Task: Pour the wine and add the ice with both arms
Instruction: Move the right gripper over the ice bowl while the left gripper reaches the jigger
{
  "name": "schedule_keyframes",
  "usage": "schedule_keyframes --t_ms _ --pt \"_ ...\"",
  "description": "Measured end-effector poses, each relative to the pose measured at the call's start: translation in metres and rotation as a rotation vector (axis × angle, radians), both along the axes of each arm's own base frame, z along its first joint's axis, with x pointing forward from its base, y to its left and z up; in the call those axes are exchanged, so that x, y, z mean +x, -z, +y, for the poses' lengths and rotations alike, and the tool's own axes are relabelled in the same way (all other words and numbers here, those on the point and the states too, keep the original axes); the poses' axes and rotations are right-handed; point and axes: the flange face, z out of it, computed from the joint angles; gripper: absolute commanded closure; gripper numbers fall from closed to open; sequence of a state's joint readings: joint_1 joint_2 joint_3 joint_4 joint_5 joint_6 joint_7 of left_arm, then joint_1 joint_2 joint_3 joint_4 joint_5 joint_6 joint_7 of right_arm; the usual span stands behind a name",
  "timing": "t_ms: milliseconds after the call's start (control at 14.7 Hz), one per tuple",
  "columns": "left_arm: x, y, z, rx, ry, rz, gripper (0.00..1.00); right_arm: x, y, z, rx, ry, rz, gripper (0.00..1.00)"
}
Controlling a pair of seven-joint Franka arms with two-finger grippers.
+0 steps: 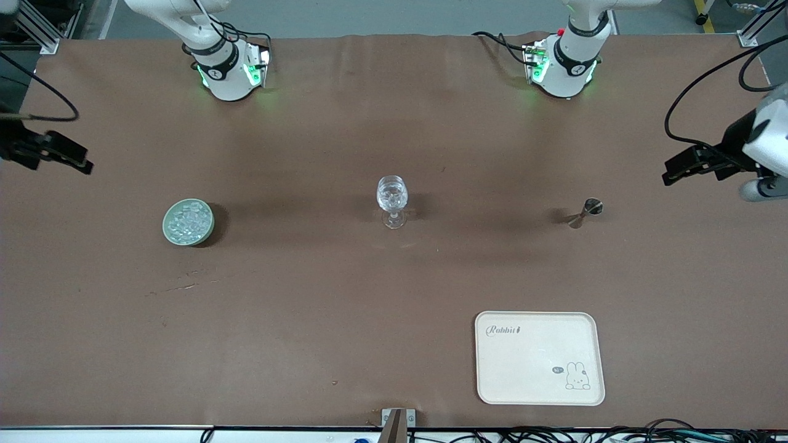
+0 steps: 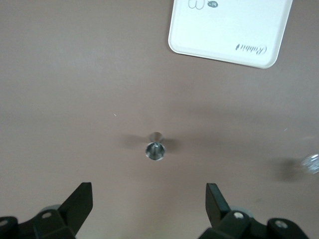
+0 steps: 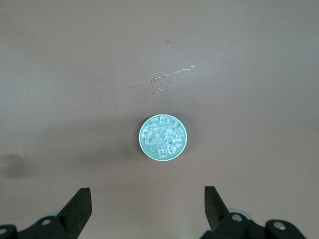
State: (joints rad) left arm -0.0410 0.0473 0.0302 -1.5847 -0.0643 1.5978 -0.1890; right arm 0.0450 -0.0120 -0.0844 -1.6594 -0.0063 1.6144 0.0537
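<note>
Currently the small clear ice cubes (image 1: 188,223) fill a pale green round dish (image 3: 162,137) toward the right arm's end of the brown worktop (image 1: 308,307). Both end effectors, left (image 2: 149,199) and right (image 3: 147,198), hang open and empty above the worktop.

The ice (image 1: 188,222) is a heap of small clear, whitish glittering cubes filling a pale green round dish (image 1: 168,233) toward the right arm's end of the table, well apart from the stemmed glass (image 1: 392,199) at mid-table. That glass stands upright and is empty. A small metal jigger (image 1: 585,212) stands toward the left arm's end, level with the glass and dish in one row across the table.
</note>
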Motion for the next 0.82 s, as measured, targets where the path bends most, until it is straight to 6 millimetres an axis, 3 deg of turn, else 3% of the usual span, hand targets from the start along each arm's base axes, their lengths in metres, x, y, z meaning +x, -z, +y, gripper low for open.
schedule_keyframes --t_ms 205,478,819 --pt "0.004 0.028 0.033 -0.030 -0.201 0.098 0.00 0.002 0.072 0.005 0.000 -0.010 0.017 0.00" --pt "0.016 0.068 0.055 -0.139 -0.453 0.206 0.00 -0.011 0.163 0.006 -0.001 -0.016 0.006 0.00" --pt "0.015 0.120 0.113 -0.263 -0.660 0.339 0.00 -0.030 0.235 0.004 -0.018 -0.060 -0.022 0.00"
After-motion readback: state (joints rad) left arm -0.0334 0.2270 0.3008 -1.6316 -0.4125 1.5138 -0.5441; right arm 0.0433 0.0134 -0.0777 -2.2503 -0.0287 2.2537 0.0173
